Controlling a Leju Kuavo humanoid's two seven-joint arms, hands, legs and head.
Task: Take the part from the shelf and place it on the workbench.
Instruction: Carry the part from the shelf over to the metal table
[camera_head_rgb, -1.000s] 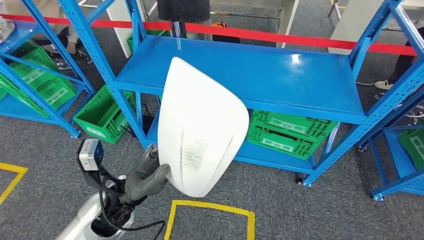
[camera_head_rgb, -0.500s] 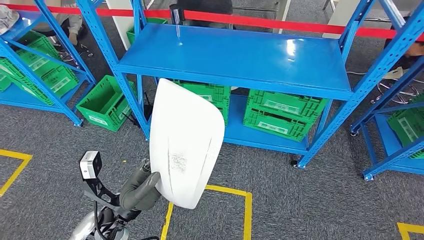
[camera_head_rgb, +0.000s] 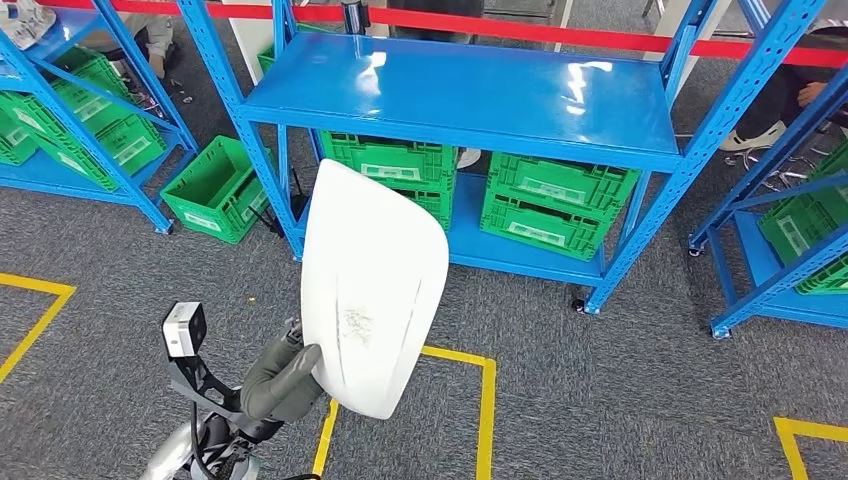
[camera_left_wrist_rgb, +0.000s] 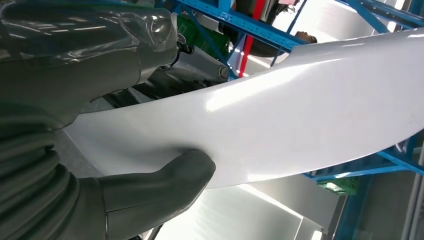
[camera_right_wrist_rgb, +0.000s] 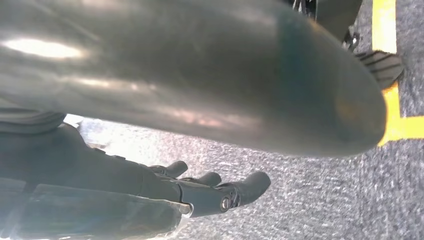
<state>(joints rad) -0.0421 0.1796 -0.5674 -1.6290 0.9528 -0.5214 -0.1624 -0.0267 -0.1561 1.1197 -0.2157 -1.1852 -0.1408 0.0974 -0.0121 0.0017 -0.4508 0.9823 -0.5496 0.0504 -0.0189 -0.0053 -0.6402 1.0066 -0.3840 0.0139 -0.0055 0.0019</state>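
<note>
Head cam high, facing down – wrist cams close (left shares white part).

The right hand hangs with its dark fingers extended and apart, holding nothing, its thick grey thumb large in the foreground, above grey carpet floor with a yellow tape line beyond the thumb tip.

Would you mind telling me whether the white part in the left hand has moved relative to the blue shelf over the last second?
Yes. The white part, held by the left hand, now sits lower and clear of the blue shelf's top board, though the camera itself shifted.
</note>
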